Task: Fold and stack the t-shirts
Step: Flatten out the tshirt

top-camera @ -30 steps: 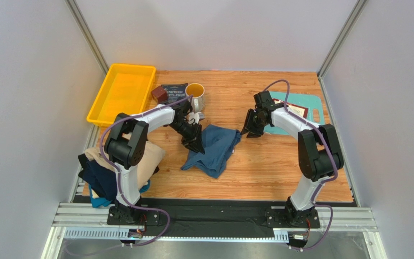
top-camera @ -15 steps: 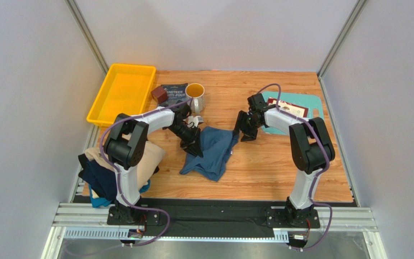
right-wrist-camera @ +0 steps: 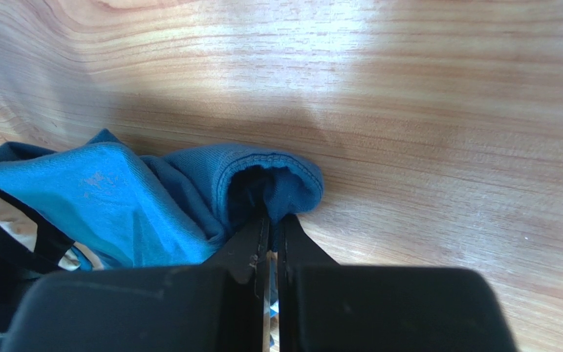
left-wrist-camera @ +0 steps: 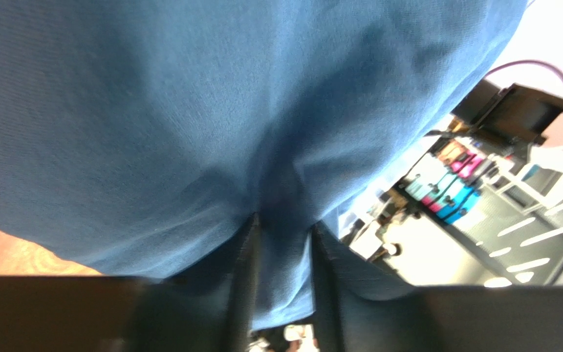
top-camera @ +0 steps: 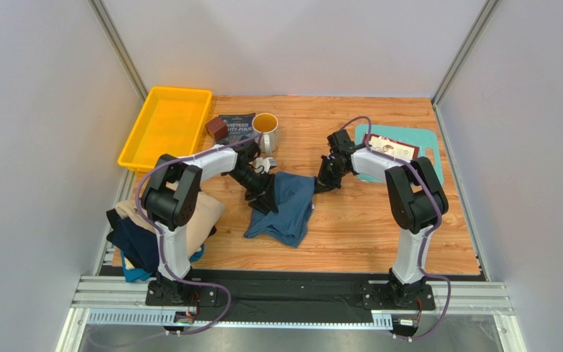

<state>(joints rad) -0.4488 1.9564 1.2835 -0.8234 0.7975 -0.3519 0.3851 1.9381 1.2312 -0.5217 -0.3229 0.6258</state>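
T-shirts were all unfolded, as far as could be judged. One blue t-shirt (top-camera: pixel 286 207) lay crumpled on the table (top-camera: pixel 380 235), stretched between the two grippers. The left gripper (left-wrist-camera: pixel 283 224) sat at its left edge, fingers slightly apart with cloth bunched and pinched between them. The right gripper (right-wrist-camera: pixel 271 217), at the opposite side, was closed tight on the hem of a sleeve (right-wrist-camera: pixel 281 172). Behind the left gripper, by that arm's base, the other shirts (top-camera: pixel 141 238) sat in a loose heap. Spreading, folding and stacking all seemed still to do.
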